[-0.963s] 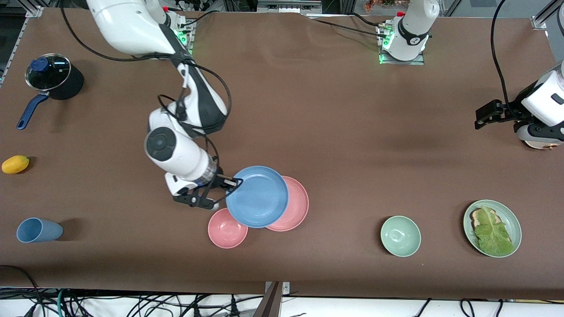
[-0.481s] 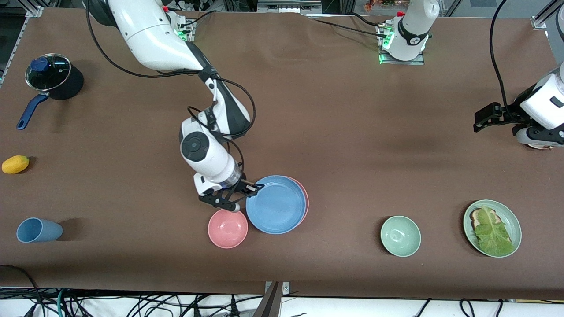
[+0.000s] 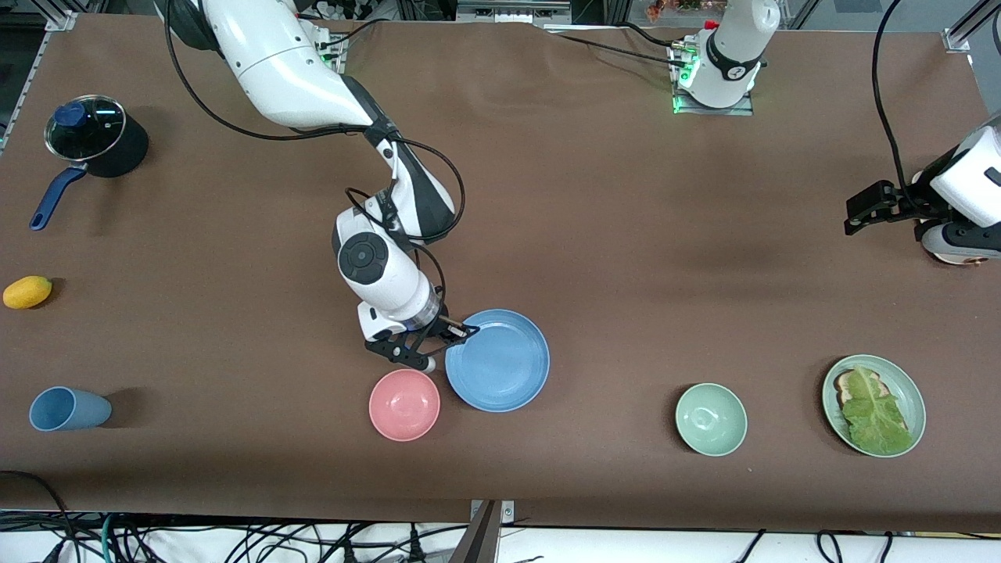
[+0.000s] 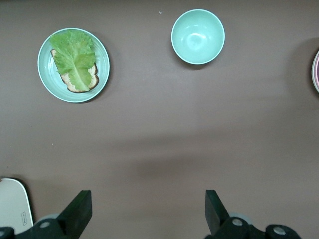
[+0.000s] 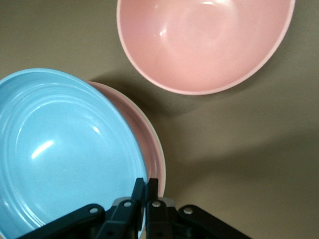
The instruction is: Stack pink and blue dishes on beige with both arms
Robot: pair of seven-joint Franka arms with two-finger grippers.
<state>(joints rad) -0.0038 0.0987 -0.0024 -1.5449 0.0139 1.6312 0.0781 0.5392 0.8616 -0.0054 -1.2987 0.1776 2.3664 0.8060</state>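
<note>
Bright, even overhead light — soft shadows, faint glare — all views sharp.

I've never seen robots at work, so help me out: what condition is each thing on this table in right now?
blue plate: just above the pink plate, rim pinched by the right tool
pink plate: under the blue one, only an edge showing
right tool: shut on the blue plate's rim
left tool: open, holding nothing, waiting
pink bowl: upright, empty
green bowl: upright, empty
green plate: holds bread and lettuce
blue cup: lying on its side
pot: lid on
</note>
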